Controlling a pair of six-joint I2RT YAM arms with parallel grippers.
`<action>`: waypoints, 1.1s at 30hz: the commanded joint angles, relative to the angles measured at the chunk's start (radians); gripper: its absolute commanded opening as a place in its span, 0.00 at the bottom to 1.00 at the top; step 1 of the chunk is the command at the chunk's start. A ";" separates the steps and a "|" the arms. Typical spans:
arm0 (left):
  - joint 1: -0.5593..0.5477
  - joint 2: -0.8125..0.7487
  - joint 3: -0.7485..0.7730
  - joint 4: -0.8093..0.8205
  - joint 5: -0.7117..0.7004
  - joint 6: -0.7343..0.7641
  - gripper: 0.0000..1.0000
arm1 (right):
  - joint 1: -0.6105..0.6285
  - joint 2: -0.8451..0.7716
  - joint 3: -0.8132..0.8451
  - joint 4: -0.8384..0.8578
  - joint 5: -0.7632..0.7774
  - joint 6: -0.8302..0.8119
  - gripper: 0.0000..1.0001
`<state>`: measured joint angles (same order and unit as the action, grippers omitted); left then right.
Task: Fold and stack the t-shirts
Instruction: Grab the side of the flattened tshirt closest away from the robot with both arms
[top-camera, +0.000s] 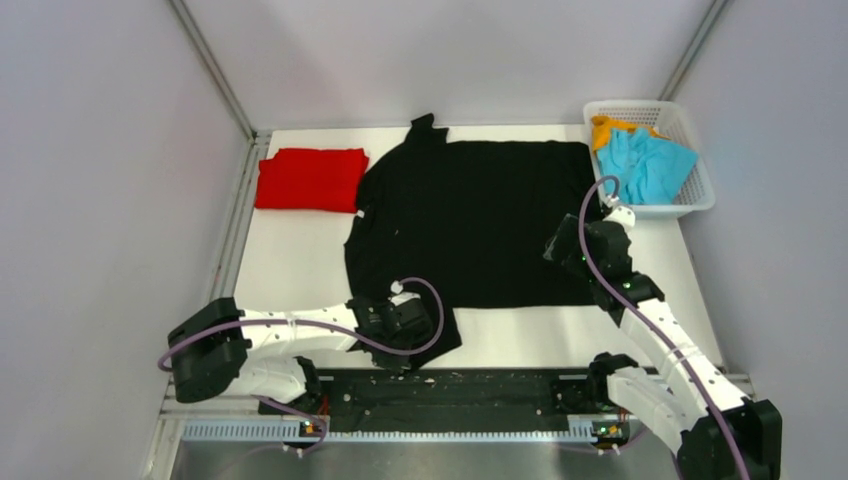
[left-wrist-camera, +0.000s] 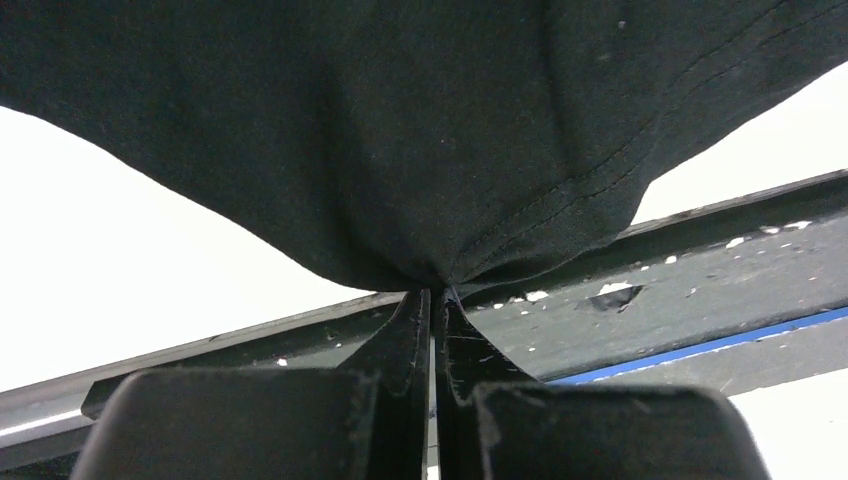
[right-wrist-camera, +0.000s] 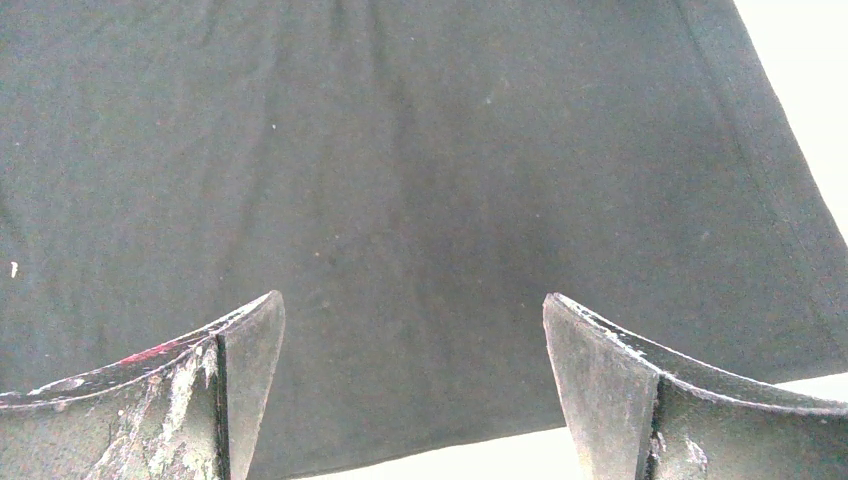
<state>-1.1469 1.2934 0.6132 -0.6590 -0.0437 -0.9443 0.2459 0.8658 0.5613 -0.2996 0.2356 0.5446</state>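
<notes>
A large black t-shirt (top-camera: 480, 220) lies spread on the white table. My left gripper (top-camera: 425, 335) is shut on its near left sleeve at the table's front edge; in the left wrist view the black cloth (left-wrist-camera: 400, 140) bunches into the closed fingertips (left-wrist-camera: 436, 295). My right gripper (top-camera: 562, 250) is open and empty over the shirt's right hem; in the right wrist view its fingers (right-wrist-camera: 245, 350) stand wide apart above the flat black cloth (right-wrist-camera: 400, 180). A folded red t-shirt (top-camera: 310, 180) lies at the back left. Cyan (top-camera: 650, 165) and orange (top-camera: 610, 128) garments lie in a basket.
A white plastic basket (top-camera: 700, 195) stands at the back right of the table. A black rail with white specks (top-camera: 470, 390) runs along the near edge between the arm bases. Grey walls enclose the table on three sides.
</notes>
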 joint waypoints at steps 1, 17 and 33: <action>0.004 -0.043 0.050 0.067 -0.097 0.017 0.00 | -0.012 -0.042 0.053 -0.065 0.058 0.019 0.99; 0.207 -0.176 0.013 0.309 -0.030 0.196 0.00 | -0.438 -0.073 0.002 -0.313 -0.024 0.140 0.99; 0.268 -0.365 -0.090 0.244 -0.044 0.184 0.00 | -0.438 -0.060 -0.219 -0.160 0.008 0.281 0.76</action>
<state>-0.8841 0.9508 0.5209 -0.4137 -0.0780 -0.7567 -0.1818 0.8124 0.3592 -0.5411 0.2180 0.7967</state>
